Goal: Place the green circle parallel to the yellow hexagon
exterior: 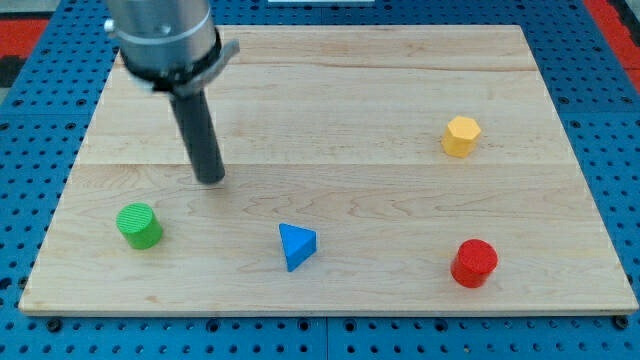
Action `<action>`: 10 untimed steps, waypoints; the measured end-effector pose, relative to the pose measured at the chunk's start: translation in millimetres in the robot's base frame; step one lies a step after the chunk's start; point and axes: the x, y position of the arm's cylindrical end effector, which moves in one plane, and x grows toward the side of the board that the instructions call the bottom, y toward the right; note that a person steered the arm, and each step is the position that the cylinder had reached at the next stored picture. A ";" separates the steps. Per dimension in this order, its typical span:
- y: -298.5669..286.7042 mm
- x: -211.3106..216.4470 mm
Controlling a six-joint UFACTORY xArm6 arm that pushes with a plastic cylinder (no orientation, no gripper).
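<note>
The arm has no fingers, only my tip [210, 179], resting on the counter [330, 80]. The green circle [139, 225] sits just below-left of it, untouched; the yellow hexagon [461, 136] lies far right. Approach seems underway; next, probably get behind the green and push upward.

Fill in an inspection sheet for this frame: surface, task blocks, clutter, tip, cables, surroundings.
Surface: wooden board, lying flat.
Job's things: green circle near the view's bottom left; yellow hexagon toward the view's upper right, far apart from it.
Clutter: blue triangle at bottom centre; red circle at bottom right, below the hexagon.
Grippers: none fitted; my tip sits above and to the right of the green circle, not touching it.
Cables: nothing seen.
Surroundings: blue perforated base around the board; red patches at the top corners.
</note>
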 end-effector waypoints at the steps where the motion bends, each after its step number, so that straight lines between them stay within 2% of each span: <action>1: -2.7 62.8; 3: -92.4 50.0; 4: -106.5 62.6; 6: -96.4 -20.0; 7: -97.5 -31.8; 8: -117.7 -17.2; 9: -158.8 -66.5; 10: -147.6 -89.3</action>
